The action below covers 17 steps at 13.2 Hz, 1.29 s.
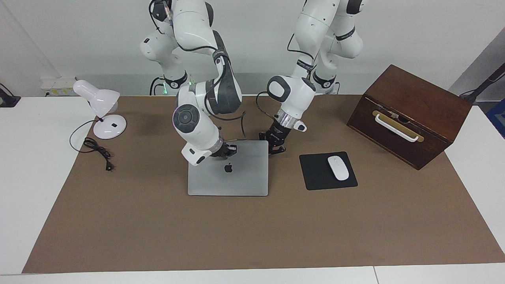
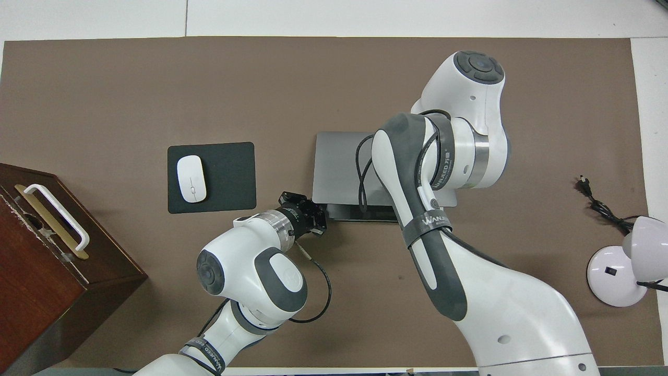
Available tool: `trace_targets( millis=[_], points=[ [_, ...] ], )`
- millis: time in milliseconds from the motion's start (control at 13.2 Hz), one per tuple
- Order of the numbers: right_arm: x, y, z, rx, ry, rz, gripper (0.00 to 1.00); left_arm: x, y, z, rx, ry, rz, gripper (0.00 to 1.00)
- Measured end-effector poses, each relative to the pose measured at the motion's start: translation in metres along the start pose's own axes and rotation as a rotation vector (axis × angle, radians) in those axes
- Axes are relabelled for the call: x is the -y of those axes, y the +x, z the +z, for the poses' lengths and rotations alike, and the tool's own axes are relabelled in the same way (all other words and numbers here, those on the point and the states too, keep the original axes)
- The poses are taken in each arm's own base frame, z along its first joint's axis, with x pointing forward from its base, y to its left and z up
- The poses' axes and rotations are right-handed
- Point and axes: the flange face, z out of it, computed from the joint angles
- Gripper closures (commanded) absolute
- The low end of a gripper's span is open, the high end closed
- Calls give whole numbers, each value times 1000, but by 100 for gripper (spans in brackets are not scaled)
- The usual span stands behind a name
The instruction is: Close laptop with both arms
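Observation:
The silver-grey laptop (image 1: 236, 181) lies in the middle of the brown mat with the apple logo on its lid facing up. The lid is low, and in the overhead view (image 2: 339, 167) a dark strip of the base shows under the lid's edge nearest the robots. My right gripper (image 1: 226, 152) is at that raised edge of the lid, above the logo; in the overhead view the right arm hides it. My left gripper (image 1: 276, 145) is at the lid's corner toward the left arm's end, and it also shows in the overhead view (image 2: 312, 218).
A black mouse pad (image 1: 315, 175) with a white mouse (image 1: 338, 167) lies beside the laptop toward the left arm's end. A brown wooden box (image 1: 418, 102) with a white handle stands past it. A white desk lamp (image 1: 103, 102) and its cable (image 1: 98, 152) are at the right arm's end.

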Motion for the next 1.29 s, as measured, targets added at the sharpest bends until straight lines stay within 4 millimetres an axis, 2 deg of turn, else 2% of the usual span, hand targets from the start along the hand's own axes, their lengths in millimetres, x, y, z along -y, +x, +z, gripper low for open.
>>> trace_targets(
  millis=[529, 1286],
  points=[
    [-8, -1, 20, 13, -10, 21, 100, 0, 5, -4, -5, -1, 12, 100],
    [-15, -1, 30, 13, -13, 35, 100, 1, 6, -5, -6, 0, 17, 100]
  ],
)
